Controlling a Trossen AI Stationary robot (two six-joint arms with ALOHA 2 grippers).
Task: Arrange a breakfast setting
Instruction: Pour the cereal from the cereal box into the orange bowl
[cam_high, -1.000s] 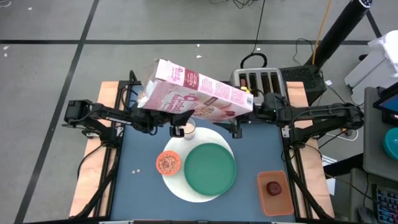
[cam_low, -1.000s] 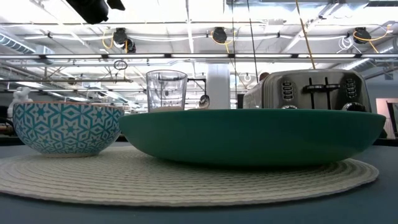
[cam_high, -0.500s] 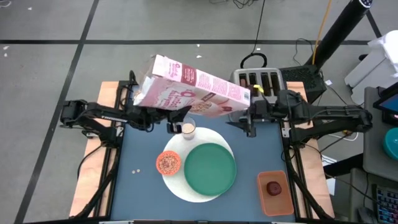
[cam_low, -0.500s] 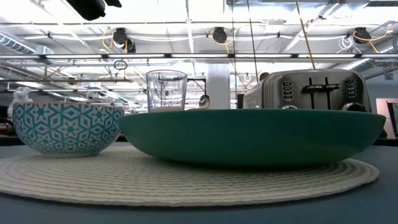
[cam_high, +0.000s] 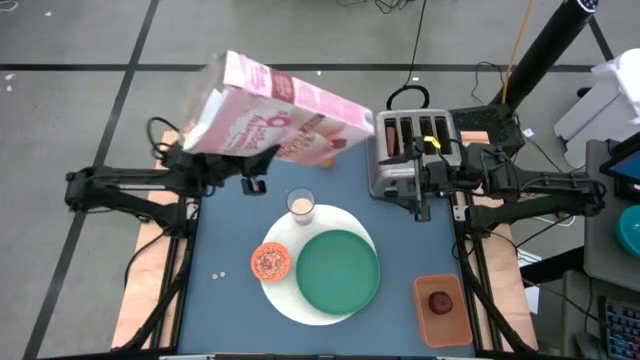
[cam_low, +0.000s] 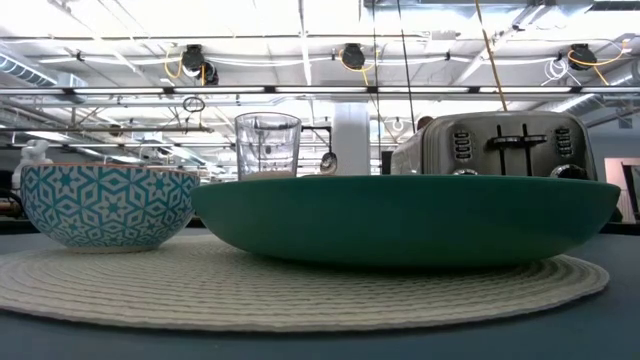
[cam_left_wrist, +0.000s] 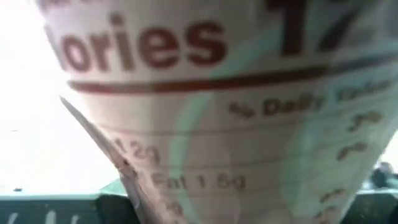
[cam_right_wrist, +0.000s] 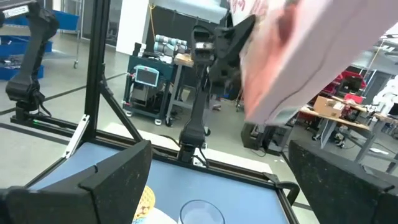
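A blue tabletop (cam_high: 230, 300) seen from above, with two dark robot arms reaching in from either side. The left claw (cam_high: 252, 176) is part closed on a pink cereal box (cam_high: 280, 108), holding it tilted in the air over the tabletop's far left edge, well above everything else. The right claw (cam_high: 424, 196) hangs with its fingers spread wide and nothing in them, just in front of a silver toaster (cam_high: 410, 150) at the far side.

In the middle lies a round white mat (cam_high: 345, 312). On it sit a green plate (cam_high: 338, 272) and, to its left, a small bowl (cam_high: 271, 263) with cereal in it. A glass of milk (cam_high: 301, 205) stands at the mat's far edge. At the near right corner an orange tray (cam_high: 440, 322) holds a dark red fruit (cam_high: 440, 302). Two small crumbs (cam_high: 218, 276) lie on the tabletop left of the bowl. A spoon's head can be seen behind the plate.

The risks, as a judgement: the box is gripped near one end and tilted, so it could slip or spill more cereal. Lowered carelessly, it could knock the glass and tip the milk.
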